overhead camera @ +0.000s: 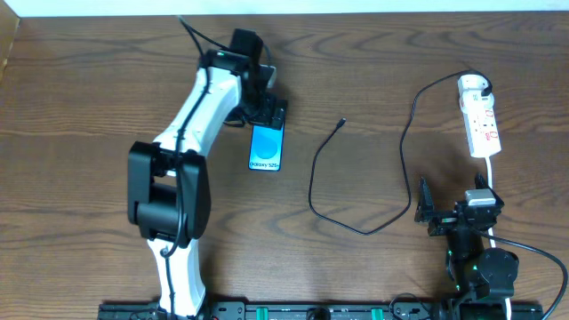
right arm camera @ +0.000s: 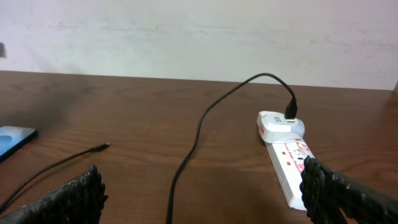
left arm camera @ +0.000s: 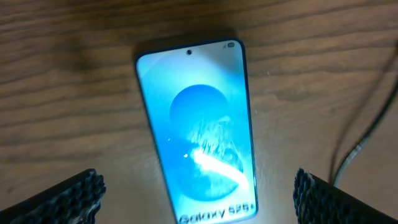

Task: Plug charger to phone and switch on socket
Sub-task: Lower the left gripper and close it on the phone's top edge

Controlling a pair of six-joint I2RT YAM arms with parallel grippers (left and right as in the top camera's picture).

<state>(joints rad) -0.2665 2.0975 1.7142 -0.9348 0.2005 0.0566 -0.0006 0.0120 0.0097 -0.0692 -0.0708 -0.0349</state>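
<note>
The phone [overhead camera: 267, 148] lies flat on the wooden table with its light blue screen up, and it lies in the middle of the left wrist view [left arm camera: 199, 118]. My left gripper [overhead camera: 265, 114] hovers over the phone's far end, open, a finger on each side of it [left arm camera: 199, 199]. The charger, a thin black cable [overhead camera: 313, 182], runs from a white plug [overhead camera: 474, 85] on the socket strip [overhead camera: 483, 124] to its free connector [overhead camera: 342, 122], which lies right of the phone. My right gripper [overhead camera: 455, 209] is open and empty, near the strip's close end [right arm camera: 202, 193].
The strip's white cord [overhead camera: 492, 173] runs toward the right arm's base. In the right wrist view the strip [right arm camera: 283, 165], the cable [right arm camera: 186, 158], the connector [right arm camera: 102, 147] and a corner of the phone [right arm camera: 12, 140] show. The table's far edge meets a white wall.
</note>
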